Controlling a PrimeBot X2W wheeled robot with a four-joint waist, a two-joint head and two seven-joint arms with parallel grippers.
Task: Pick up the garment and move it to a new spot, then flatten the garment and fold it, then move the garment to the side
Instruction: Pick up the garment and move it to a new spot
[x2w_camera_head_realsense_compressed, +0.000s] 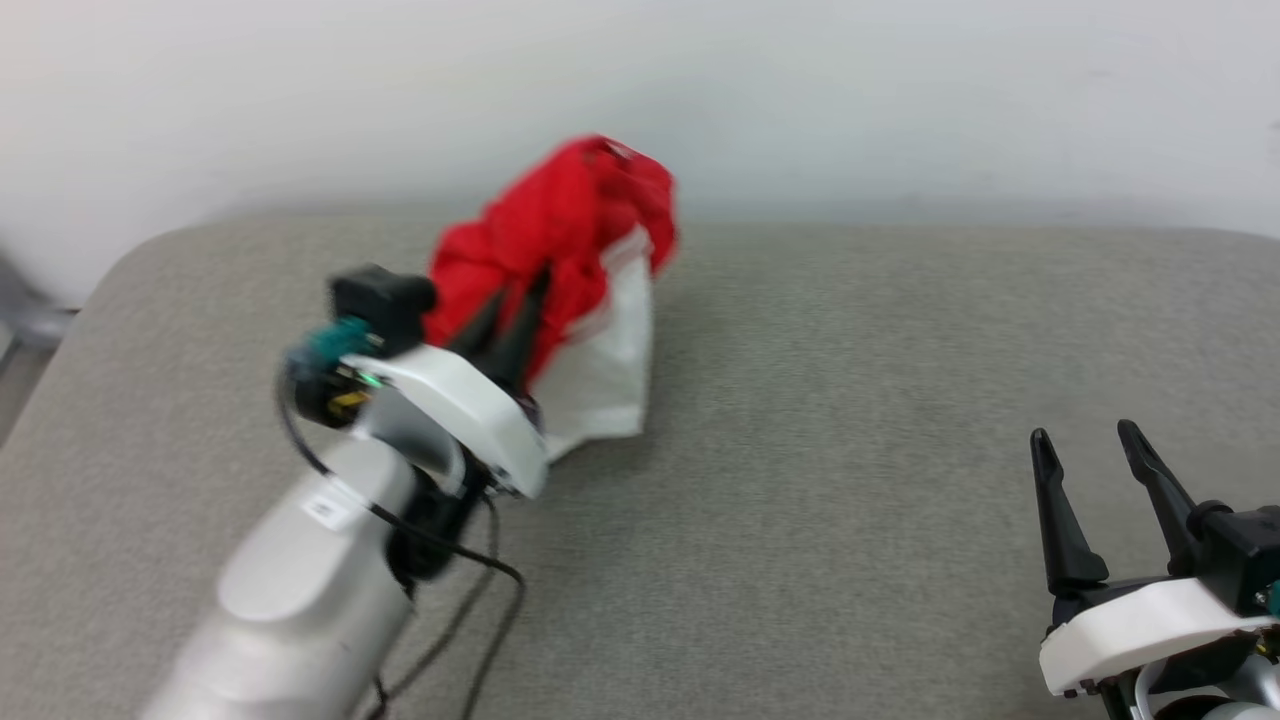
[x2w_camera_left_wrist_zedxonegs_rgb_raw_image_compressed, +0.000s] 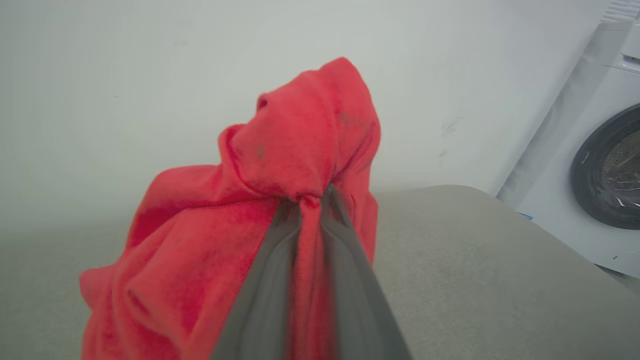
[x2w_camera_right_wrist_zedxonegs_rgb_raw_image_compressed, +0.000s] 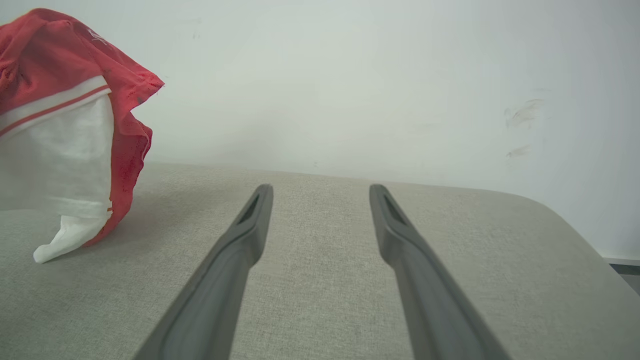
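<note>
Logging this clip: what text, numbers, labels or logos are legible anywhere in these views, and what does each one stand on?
No text here can be read.
Small white label on the left forearm: blurred, unreadable.
Faint white marks on the garment: too small to read.
Small blue sticker low on the washing machine: too small to read.
</note>
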